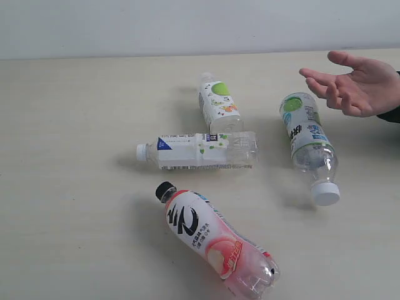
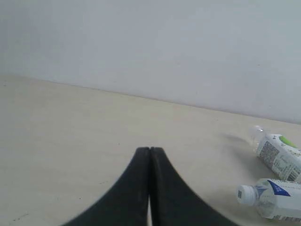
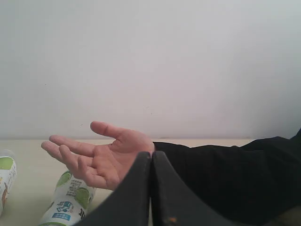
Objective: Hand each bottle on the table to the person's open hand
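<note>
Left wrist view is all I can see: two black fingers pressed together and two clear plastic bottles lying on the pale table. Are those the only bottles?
Observer: No, the exterior view shows four. A clear plastic bottle with a pink label and black cap lies nearest that camera.
Operator: And the fourth?
Observer: A clear plastic bottle with a green-and-blue label and white cap lies on its side, right of your two.
Operator: Is anybody there to take them?
Observer: Yes. A bare open hand with a dark sleeve is held out, empty, past that fourth bottle.
Operator: Is the other gripper busy?
Observer: No. The right gripper is shut on nothing.
</note>
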`<state>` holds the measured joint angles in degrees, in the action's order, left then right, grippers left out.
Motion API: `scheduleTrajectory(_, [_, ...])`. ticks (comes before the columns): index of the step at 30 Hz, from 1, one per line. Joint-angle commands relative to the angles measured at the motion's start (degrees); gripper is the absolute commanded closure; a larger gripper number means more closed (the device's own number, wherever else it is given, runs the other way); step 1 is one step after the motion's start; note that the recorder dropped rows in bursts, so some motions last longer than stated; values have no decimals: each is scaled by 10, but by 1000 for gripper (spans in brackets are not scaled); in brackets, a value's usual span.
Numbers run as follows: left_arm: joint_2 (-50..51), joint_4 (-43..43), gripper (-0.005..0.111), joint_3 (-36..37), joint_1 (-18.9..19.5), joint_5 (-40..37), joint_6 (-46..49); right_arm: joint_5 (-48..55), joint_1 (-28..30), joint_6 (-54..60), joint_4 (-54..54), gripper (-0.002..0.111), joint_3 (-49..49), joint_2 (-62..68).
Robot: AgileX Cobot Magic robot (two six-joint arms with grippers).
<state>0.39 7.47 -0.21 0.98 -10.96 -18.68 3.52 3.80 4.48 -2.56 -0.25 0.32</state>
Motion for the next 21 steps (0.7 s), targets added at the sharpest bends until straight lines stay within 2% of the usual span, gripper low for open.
scheduleTrajectory(1, [-4,-3,107,2,1,3,0,-2,2,0,-1,108,3,-3])
scheduleTrajectory(10, [-4,-3,107,2,1,3,0,-21,2,14,2,108,3,-3])
scheduleTrajectory(12, [-4,-3,107,2,1,3,0,-103,2,1,-7,108,3,-3])
scheduleTrajectory(15, [-4,-3,107,2,1,3,0,-227,2,-103,-67,108,3,-3])
scheduleTrajectory(21, [-4,-3,107,2,1,3,0,-344,2,-179,-106,108,3,-3])
